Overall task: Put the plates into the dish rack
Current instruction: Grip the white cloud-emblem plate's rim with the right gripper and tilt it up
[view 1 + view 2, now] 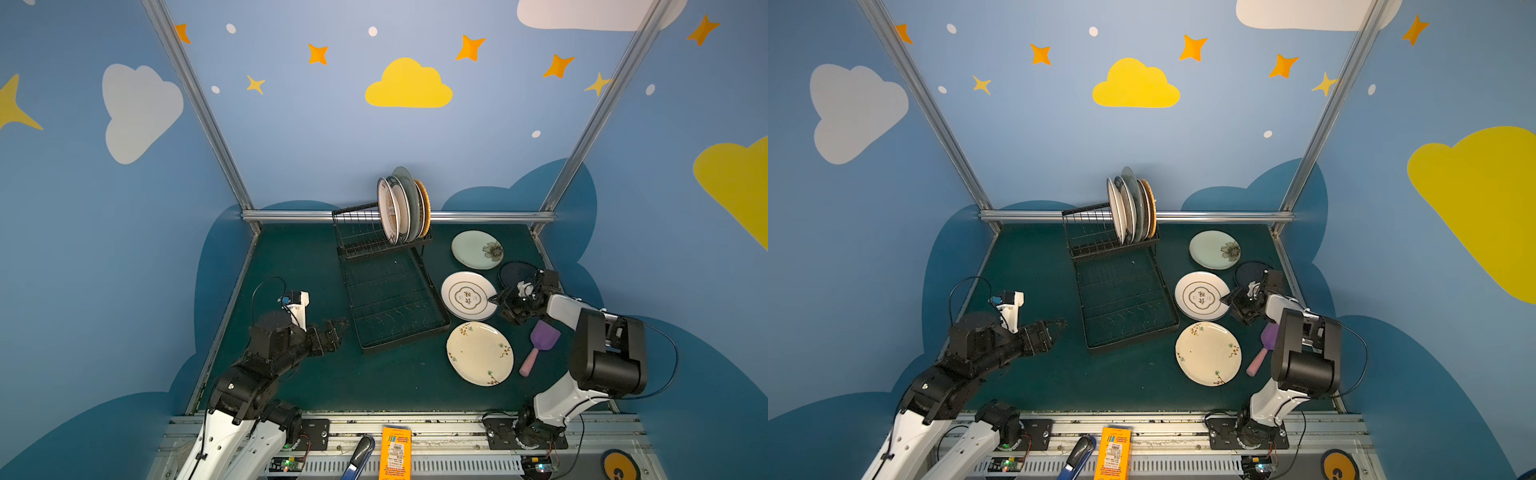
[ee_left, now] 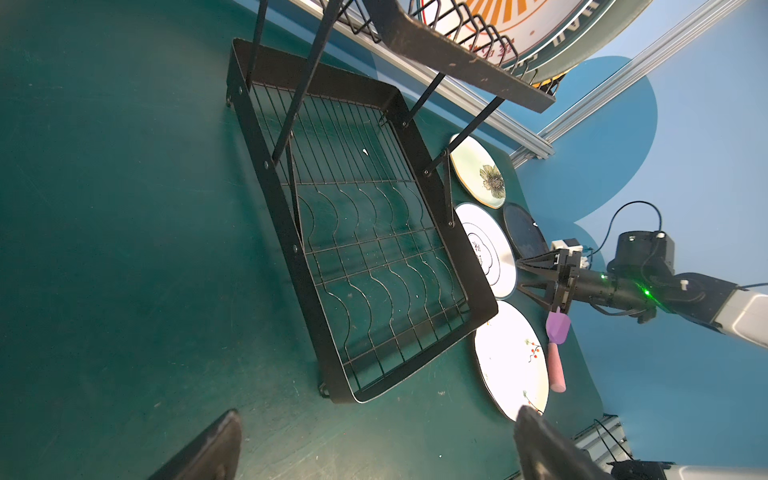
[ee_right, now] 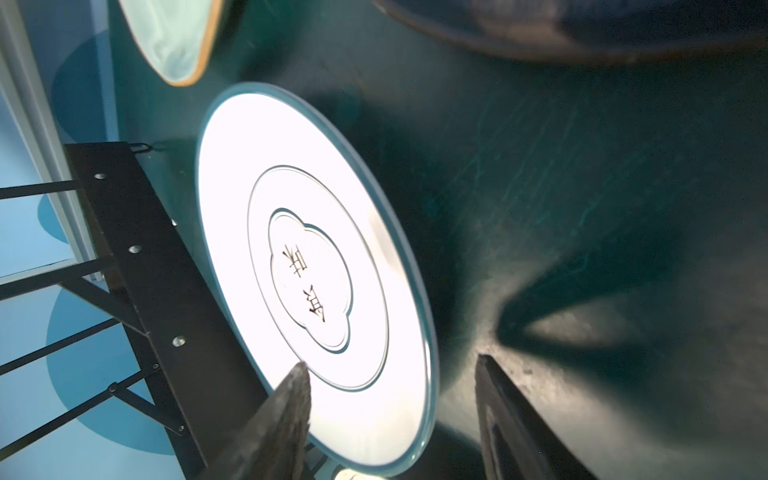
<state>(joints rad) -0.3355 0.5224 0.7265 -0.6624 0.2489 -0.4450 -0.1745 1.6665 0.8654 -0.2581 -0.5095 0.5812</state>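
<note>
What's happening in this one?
A two-armed robot is filling a dish rack. Several plates already stand in its raised section. The right pincer, open, straddles the rim of the white lettered plate lying beside the rack, not yet gripping. A green plate, a navy plate and a cream plate also lie flat on the table. The left pincer hangs open on the rack's other side, holding nothing.

A: Dish rack [image 1: 390,299] in the middle of the desk [image 1: 299,374], standing plates [image 1: 401,208] slotted in its far section.
B: Right of it, far plate [image 1: 477,249], middle plate [image 1: 468,296], near plate [image 1: 480,353] in a row; fourth plate [image 1: 515,272] further right, spatula [image 1: 540,345] right of the near one.
</note>
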